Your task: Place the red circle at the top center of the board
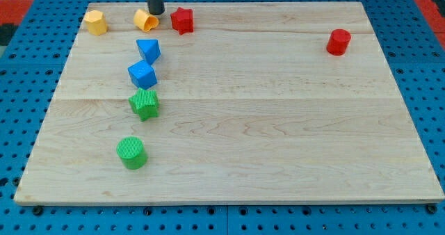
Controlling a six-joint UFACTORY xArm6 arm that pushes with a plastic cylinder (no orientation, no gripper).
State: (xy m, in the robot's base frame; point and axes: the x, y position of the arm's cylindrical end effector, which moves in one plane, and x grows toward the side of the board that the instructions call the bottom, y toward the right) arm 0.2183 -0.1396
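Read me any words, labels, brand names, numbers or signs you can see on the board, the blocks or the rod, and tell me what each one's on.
None: no text, number, logo or sign can be read anywhere in the camera view.
The wooden board shows only bare grain.
The red circle, red star and the yellow, blue and green blocks have plain or ribbed faces, unmarked.
The dark rod ending in my tip, beside the yellow block, is unmarked.

My board (278,124) is pale, matt wood with visible grain. The red circle (338,42) and the green circle (131,153) look like ribbed, matt plastic, possibly printed. Beside my tip (156,12), its rod looks dark and smooth.
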